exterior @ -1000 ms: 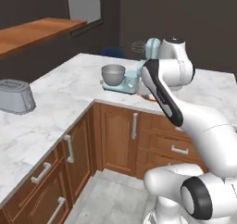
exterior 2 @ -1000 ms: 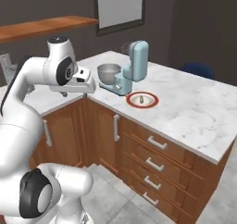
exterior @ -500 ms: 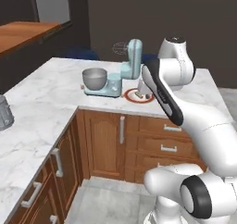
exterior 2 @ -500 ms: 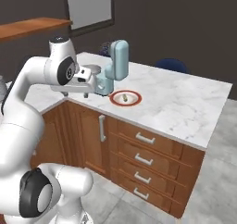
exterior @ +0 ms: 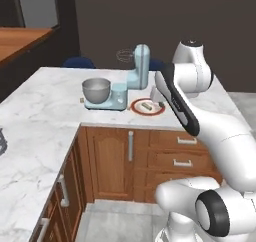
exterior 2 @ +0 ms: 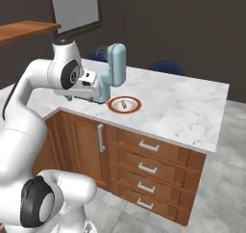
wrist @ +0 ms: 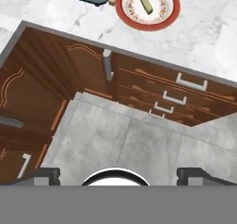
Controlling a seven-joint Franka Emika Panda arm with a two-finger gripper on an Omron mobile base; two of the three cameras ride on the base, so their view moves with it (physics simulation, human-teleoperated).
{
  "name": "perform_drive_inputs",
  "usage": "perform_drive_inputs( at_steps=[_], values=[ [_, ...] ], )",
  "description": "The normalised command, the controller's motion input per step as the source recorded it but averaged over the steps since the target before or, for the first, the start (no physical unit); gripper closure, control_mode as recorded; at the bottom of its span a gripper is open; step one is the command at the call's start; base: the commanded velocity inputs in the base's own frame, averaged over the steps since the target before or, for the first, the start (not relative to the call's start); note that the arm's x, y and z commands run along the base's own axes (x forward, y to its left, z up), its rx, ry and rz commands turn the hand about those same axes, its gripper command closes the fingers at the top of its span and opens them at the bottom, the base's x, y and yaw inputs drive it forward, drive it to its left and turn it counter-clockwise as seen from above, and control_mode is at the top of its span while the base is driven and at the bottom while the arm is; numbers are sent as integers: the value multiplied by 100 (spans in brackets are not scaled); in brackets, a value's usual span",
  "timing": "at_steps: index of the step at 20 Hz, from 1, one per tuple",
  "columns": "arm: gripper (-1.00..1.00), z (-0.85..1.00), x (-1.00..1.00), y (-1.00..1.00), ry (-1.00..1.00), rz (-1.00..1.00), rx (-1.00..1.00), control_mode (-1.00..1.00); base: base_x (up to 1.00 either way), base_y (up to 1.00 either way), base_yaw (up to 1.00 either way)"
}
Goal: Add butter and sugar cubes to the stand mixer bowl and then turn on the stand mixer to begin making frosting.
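The light blue stand mixer (exterior: 134,78) stands on the marble counter with its head tilted up, and the grey stand mixer bowl (exterior: 96,89) sits on its base. Right of it, the butter (exterior: 146,106) lies on a red-rimmed plate (exterior: 136,104). A tiny tan sugar cube (exterior: 82,100) lies left of the mixer base. From the right base the mixer (exterior 2: 116,65), plate (exterior 2: 114,105) and butter (exterior 2: 123,104) show too, while my arm covers the bowl. My gripper (wrist: 121,174) is open and empty, high over the floor before the cabinets; the butter (wrist: 146,3) lies far ahead of it.
The counter (exterior 2: 192,109) is L-shaped, with wooden drawers (exterior 2: 149,146) and doors (exterior: 107,158) below. Blue chairs (exterior: 77,62) (exterior 2: 166,66) stand behind it. A wooden tabletop (exterior: 22,38) is at the far left. The grey floor (wrist: 139,140) lies under the hand.
The base has driven, so the whole scene has shifted: mixer and plate now sit farther left in both base views. The gripper has stayed open.
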Motion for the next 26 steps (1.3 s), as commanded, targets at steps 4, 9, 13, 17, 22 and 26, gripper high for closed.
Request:
perform_drive_inputs(
  at_steps=[4, 9, 13, 17, 22, 26],
  values=[
    [-100, 0, 0, 0, 0, 0, 0, 100, 56, 35, -20],
    [-100, 0, 0, 0, 0, 0, 0, 100, 49, 23, -20],
    [-100, 0, 0, 0, 0, 0, 0, 100, 44, 20, -19],
    [-100, 0, 0, 0, 0, 0, 0, 100, 49, 30, -19],
    [-100, 0, 0, 0, 0, 0, 0, 100, 47, 53, -17],
    [-100, 0, 0, 0, 0, 0, 0, 100, 46, 56, -16]
  ],
)
